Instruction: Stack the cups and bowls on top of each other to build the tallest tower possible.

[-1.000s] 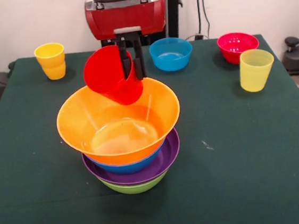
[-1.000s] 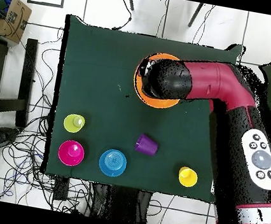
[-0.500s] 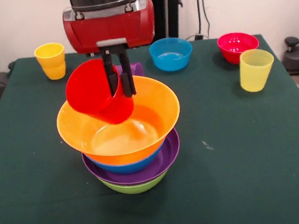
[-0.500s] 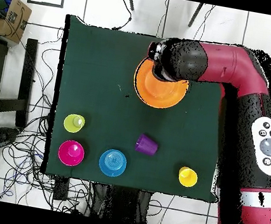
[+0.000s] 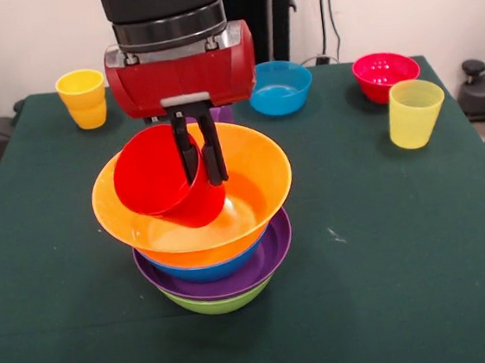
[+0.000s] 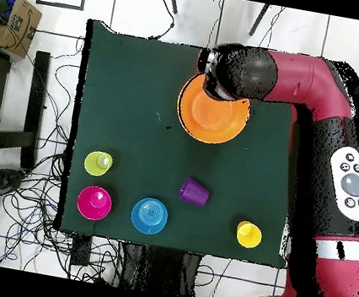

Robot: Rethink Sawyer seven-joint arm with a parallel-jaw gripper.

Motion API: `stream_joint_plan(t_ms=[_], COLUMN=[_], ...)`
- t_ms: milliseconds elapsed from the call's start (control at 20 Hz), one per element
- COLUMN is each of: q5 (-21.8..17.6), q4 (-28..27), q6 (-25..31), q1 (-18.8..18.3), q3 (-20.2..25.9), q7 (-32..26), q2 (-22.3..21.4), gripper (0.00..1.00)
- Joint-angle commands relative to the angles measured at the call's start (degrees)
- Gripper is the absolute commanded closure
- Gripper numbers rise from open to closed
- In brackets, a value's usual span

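Observation:
The tower stands mid-table: a wide orange bowl [image 5: 257, 158] on a blue bowl [image 5: 208, 268], a purple bowl [image 5: 272, 252] and a green bowl [image 5: 221, 303]. My gripper [image 5: 201, 161] is shut on the rim of a red cup [image 5: 158, 186]. It holds the cup tilted, mouth toward the upper left, above the orange bowl's near rim. I cannot tell whether the cup touches the bowl. In the overhead view the arm [image 6: 239, 70] covers the gripper and cup at the edge of the orange bowl [image 6: 209, 122].
An orange-yellow cup [image 5: 83, 98] stands far left, and a small blue bowl [image 5: 280, 86], a small red-pink bowl [image 5: 385, 73] and a pale yellow cup [image 5: 414, 112] stand far right. A purple cup [image 6: 194, 192] lies on its side, mostly hidden in the front view.
My gripper has come toward the front camera with the red cup, from above the orange bowl's middle to above its near rim. The other things have not moved.

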Motion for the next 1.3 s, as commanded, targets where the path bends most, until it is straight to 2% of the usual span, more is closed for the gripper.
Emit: stream_joint_plan(t_ms=[50, 400, 650, 1000, 1300], q5=[-1.7, -1.7, 0.2, 0.2, -0.9], q4=[3.5, 10.3, 12.3, 14.4, 13.9], q6=[1.4, -1.7, 1.7, 0.2, -1.0], q1=[1.2, -0.5, -0.9, -2.1, -2.0], q3=[-0.5, 0.0, 0.4, 0.7, 0.7], q7=[-13.4, -11.9, -11.2, -11.5, -11.8], q2=[0.1, -3.8, -8.1, -8.2, -7.9], gripper=[1.00, 1.00, 1.00, 1.00, 1.00])
